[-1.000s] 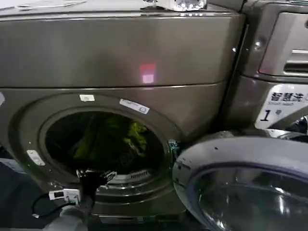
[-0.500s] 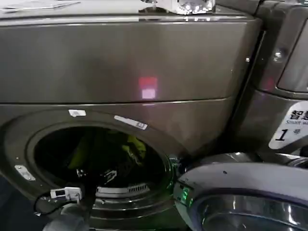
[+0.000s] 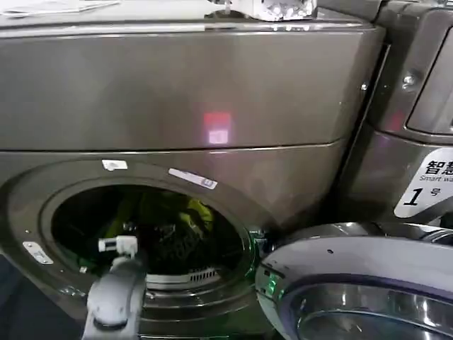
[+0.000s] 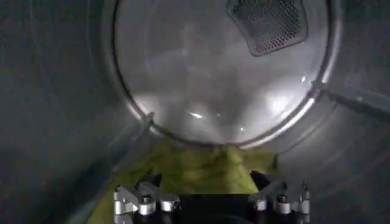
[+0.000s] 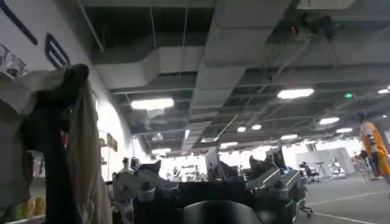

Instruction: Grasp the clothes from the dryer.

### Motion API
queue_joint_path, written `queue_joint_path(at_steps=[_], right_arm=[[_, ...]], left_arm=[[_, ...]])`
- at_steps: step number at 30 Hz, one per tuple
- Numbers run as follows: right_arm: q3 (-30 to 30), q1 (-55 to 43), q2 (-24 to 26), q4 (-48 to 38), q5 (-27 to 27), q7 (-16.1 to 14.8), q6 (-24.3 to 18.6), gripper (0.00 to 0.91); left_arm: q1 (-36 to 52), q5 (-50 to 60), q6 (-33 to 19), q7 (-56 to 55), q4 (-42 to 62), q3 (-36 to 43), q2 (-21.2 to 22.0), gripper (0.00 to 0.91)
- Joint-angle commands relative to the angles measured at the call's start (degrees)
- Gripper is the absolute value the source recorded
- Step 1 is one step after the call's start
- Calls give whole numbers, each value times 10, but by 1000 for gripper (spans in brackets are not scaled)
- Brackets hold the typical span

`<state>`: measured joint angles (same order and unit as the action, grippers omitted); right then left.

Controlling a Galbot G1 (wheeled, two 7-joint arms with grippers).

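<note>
Head view: left gripper (image 3: 164, 234) now deeper inside dryer (image 3: 177, 106)

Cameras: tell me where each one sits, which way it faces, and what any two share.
Head view: on the head, looking forward and down at the dryer; left arm reaches into the drum.
Left wrist view: inside the drum, facing its back wall; open left gripper above the clothes.
Right wrist view: aimed at a room ceiling; open right gripper.
Shared: head and left wrist views show the clothes.
</note>
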<state>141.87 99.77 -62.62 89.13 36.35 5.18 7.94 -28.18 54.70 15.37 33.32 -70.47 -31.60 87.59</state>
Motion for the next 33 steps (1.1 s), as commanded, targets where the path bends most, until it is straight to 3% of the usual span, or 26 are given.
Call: queue_joint_path(at_steps=[1,6,12,33], right_arm=[[-8,2,-2,6,-5,-1,0,907],[-6,5,5,10,-5,0,1,907],[-11,5,6,10,-7,0,1,907],[-32,-6,2,17,-19,-1,-3,907]], left_arm=[[58,369,-217,323,59,-25,6,907],[104,374,-263,386,100,-15,-6,907],[138,336,-274,438,148,-12,-4,907],[179,261,-246,390,277,-9,-12,907]])
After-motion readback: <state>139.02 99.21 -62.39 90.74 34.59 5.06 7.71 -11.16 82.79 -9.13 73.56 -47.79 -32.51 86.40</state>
